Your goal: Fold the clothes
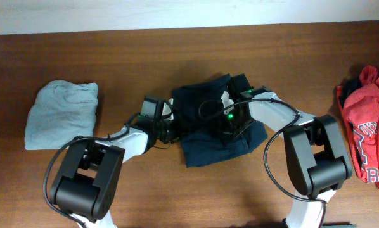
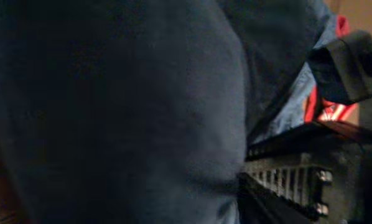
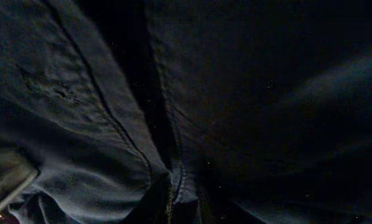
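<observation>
One dark navy garment [image 1: 205, 152] lies at the left gripper [image 1: 169, 130] and the right gripper [image 1: 231, 123], one folded grey garment [image 1: 61, 113] well outside the left, and one red clothing heap [image 1: 370, 126] well outside the right.

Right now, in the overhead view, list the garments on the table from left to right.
grey garment → navy garment → red garment
</observation>
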{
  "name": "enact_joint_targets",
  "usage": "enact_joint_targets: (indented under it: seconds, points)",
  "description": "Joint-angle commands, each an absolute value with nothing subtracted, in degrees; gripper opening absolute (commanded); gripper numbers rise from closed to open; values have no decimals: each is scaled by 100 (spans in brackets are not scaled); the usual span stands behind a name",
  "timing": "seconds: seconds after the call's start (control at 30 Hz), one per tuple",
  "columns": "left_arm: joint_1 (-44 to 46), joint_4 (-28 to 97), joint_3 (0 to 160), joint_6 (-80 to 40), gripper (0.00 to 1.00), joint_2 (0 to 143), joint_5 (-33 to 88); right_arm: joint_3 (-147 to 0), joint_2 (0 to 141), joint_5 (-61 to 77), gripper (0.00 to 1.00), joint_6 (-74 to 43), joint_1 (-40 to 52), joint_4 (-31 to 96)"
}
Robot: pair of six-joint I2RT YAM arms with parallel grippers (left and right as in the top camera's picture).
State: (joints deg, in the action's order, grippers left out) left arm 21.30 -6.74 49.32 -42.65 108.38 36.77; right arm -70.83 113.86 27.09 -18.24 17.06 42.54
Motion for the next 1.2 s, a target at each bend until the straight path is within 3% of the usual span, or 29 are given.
enact_joint_targets:
  seconds: [0.0,0.17,0.23,0.37,0.6,0.9,1.17]
  points:
    - [2198,-751,4921,-4278,38,10906,3334,-7028,11664,2637,19,-1850,1841,4265]
    - [2198,-1074,4921,-3872,16,10906,3395,-7028,11664,2637,19,-1844,1844,4309]
    - [2198,-1203,4921,-3507,0,10906,3583,-7028,11662,2635,19,-1778,1841,4348]
    - [2191,-1422,4923,-2722,0,10892,4388,-7030,11513,2322,16,-1341,1691,4803]
    - [1929,-1280,4934,-2115,0,10149,4676,-7032,10256,2331,14,-777,1186,5360]
    - [1061,449,5557,-1157,0,8320,4501,-7035,7950,2333,21,-757,589,5492]
    - [-189,1756,6114,-526,0,8160,4272,-7035,7771,2335,20,-792,569,5695]
